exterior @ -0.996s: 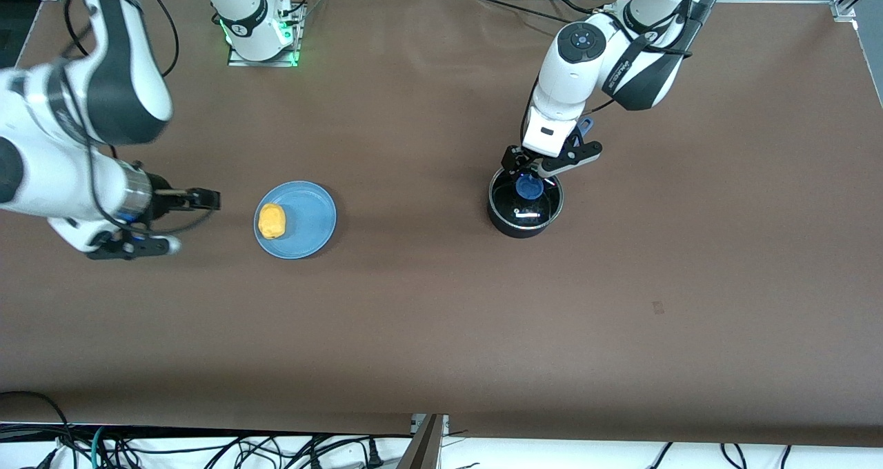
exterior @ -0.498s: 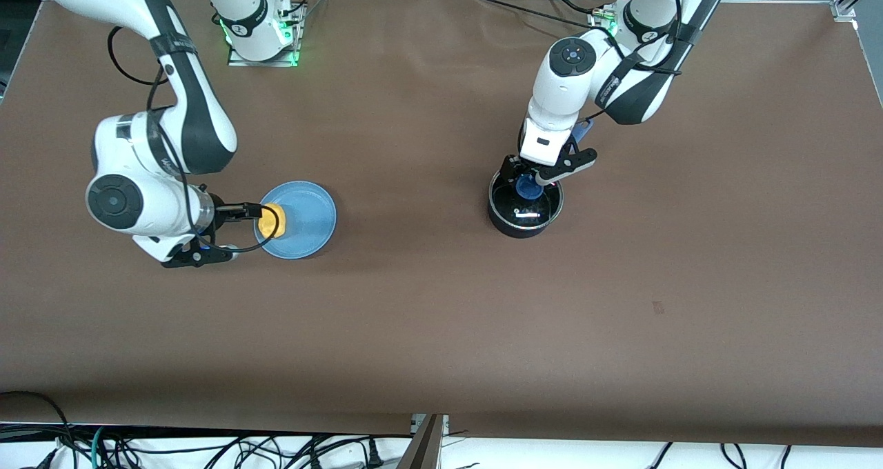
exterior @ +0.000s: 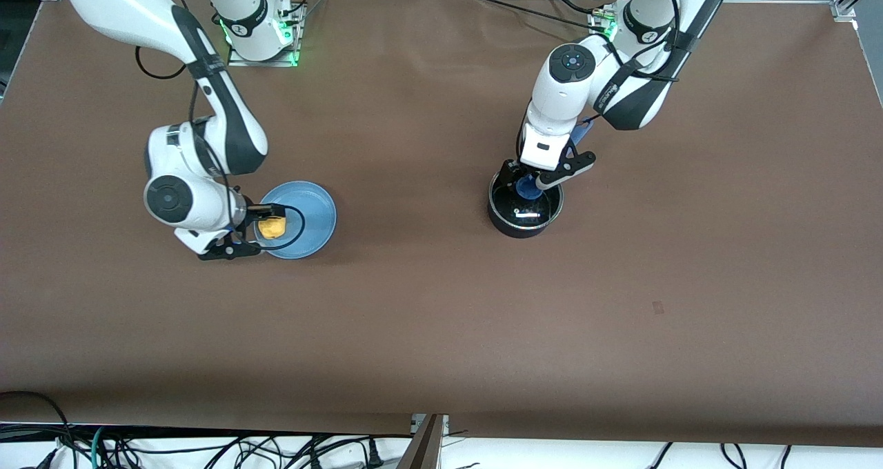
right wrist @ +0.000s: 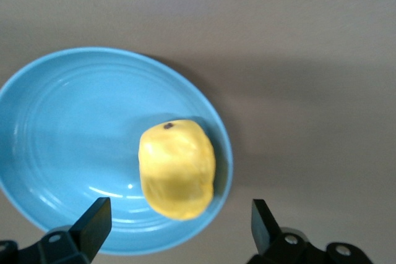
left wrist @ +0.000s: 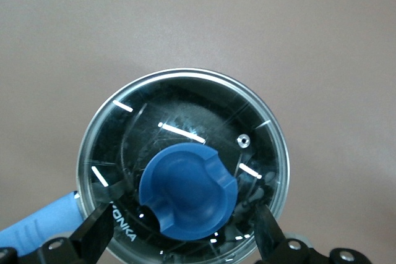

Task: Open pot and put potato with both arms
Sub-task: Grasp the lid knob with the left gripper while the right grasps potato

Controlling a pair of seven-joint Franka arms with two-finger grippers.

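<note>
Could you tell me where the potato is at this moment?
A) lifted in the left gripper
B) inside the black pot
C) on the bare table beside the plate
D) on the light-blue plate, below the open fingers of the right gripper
D: the potato lies on the light-blue plate, with the right gripper open above it; the glass lid closes the pot under the open left gripper.

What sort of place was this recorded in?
Probably a robotics lab, not a kitchen: a brown-covered table, loose cables along its edge, and only a pot and a plate laid out.
</note>
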